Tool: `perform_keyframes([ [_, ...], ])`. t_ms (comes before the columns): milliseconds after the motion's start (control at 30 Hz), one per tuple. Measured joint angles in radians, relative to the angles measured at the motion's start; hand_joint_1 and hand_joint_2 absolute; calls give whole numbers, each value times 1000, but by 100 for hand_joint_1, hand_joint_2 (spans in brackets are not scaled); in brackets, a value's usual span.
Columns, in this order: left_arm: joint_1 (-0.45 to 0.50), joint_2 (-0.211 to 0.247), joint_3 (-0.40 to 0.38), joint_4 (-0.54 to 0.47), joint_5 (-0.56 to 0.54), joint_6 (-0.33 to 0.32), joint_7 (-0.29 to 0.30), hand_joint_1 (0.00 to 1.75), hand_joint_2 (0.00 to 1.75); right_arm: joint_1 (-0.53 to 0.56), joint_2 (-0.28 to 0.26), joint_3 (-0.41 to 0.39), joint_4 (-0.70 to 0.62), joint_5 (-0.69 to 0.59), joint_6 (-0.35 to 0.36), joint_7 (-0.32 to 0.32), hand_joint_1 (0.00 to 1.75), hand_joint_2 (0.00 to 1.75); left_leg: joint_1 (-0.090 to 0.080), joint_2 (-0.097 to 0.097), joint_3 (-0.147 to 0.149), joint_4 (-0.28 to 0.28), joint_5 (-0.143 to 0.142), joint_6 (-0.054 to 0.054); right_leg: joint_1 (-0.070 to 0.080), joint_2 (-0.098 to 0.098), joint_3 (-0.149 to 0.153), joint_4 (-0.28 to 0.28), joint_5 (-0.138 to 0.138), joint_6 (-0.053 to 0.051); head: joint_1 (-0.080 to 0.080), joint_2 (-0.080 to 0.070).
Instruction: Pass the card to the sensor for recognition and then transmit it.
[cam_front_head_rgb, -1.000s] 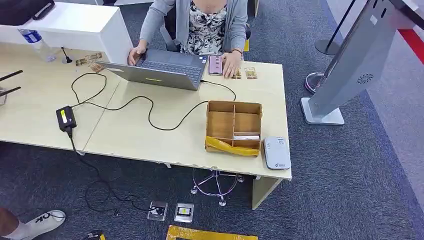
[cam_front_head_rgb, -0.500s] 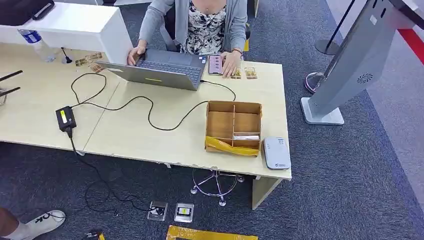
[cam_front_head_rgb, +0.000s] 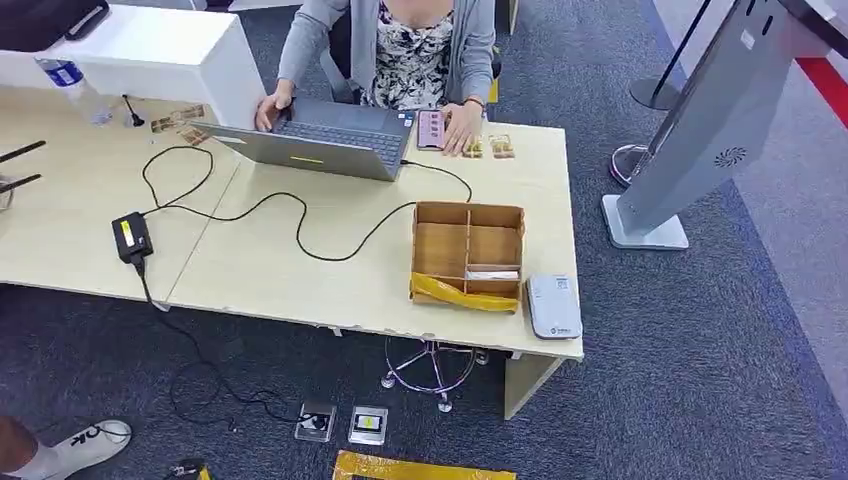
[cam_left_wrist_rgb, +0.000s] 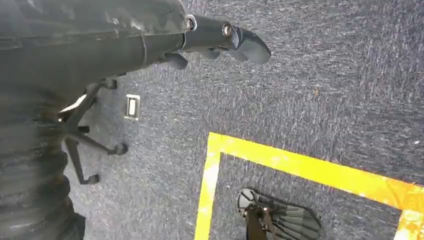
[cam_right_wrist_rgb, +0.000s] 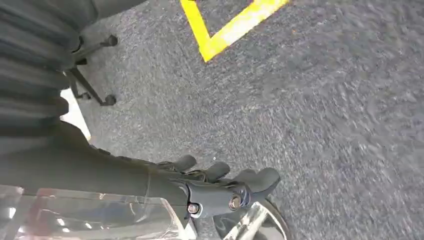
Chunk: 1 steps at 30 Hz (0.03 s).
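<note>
Grey carpet surrounds the pale wooden desk (cam_front_head_rgb: 300, 270); white card (cam_front_head_rgb: 492, 274) waits in the brown compartment box (cam_front_head_rgb: 468, 212) beside the grey-white flat sensor (cam_front_head_rgb: 553, 305). Left hand (cam_left_wrist_rgb: 220, 42) and right hand (cam_right_wrist_rgb: 225, 187) hang empty, fingers loosely extended.

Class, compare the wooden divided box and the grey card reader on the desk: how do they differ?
The wooden box is brown, open-topped and split into compartments; the card reader is pale grey, flat and closed. The box is larger and holds a white card; the reader's top is bare. Both sit side by side near the desk's front edge.
</note>
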<state>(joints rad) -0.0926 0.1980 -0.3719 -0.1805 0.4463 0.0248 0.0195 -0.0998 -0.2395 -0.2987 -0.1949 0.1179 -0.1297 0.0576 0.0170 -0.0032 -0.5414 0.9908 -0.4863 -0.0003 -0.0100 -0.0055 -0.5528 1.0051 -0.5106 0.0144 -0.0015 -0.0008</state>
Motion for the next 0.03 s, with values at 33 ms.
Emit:
perform_keyframes([
  [33, 8, -5, 8, -6, -19, -2, 0, 0, 175, 10, 9, 3, 0, -3, 6, -2, 0, 175, 0, 0, 0, 0, 0, 0, 0, 0, 0, 0, 0, 0, 0, 0],
])
